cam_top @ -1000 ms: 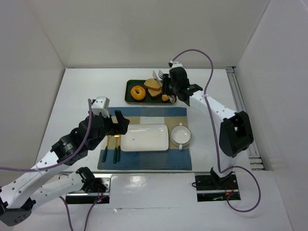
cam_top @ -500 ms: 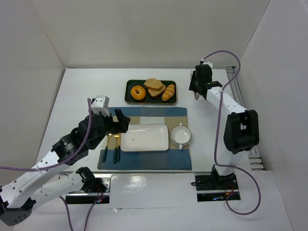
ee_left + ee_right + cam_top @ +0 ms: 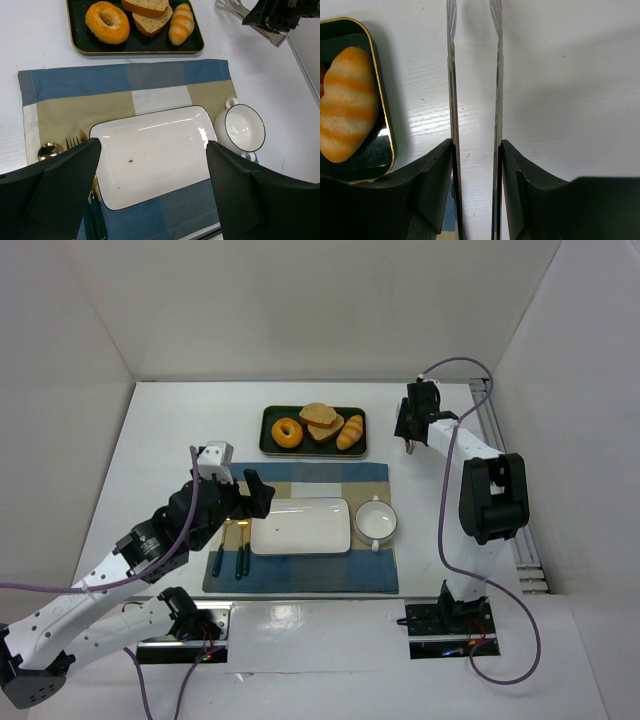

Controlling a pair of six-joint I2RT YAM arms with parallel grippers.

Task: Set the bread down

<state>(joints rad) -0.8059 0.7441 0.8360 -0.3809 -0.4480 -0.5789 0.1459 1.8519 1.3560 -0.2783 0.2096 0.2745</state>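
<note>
Bread slices [image 3: 320, 421], tan-brown w/ speckled crumb, lie overlapping on a dark green rectangular tray [image 3: 268, 445] at the far side, btw. a glazed orange ring doughnut [image 3: 288, 431] & a golden striped croissant [image 3: 350, 432]. My right gripper [image 3: 476, 155] is clamped on thin silver metal tongs [image 3: 451, 75], tips apart over the white table [image 3: 560, 75] just right of the tray, nothing btw. them. My left gripper [image 3: 152, 150] hovers above a white rectangular plate [image 3: 165, 170], fingers spread wide, grasping nothing.
</note>
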